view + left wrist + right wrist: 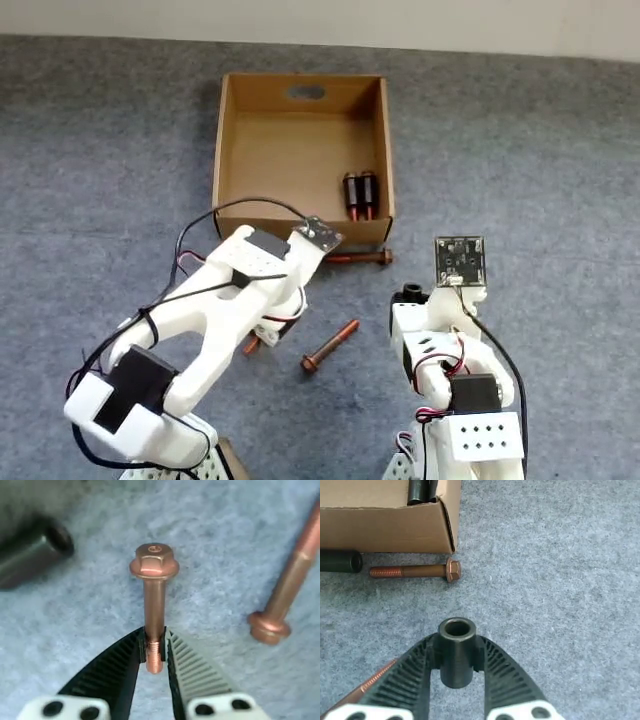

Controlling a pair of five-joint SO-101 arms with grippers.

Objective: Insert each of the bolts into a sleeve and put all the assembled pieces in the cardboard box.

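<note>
My left gripper [155, 652] is shut on the threaded end of a copper bolt [154, 587], whose hex head points away from it, just above the carpet. In the high view this gripper [260, 340] is left of centre. My right gripper [456, 642] is shut on a black sleeve [456, 655], open end facing up; from above the sleeve [411, 293] is right of centre. The cardboard box [228, 150] stands at the back with two assembled pieces [360, 195] in its front right corner. A loose bolt [330, 346] lies between the arms, another bolt [362, 258] before the box.
A loose black sleeve [340, 561] lies by the box's front wall [385, 527], next to the threaded end of the bolt [415, 571] there. A sleeve [30, 555] lies on the grey carpet near my left gripper. Open carpet extends to the right of the box.
</note>
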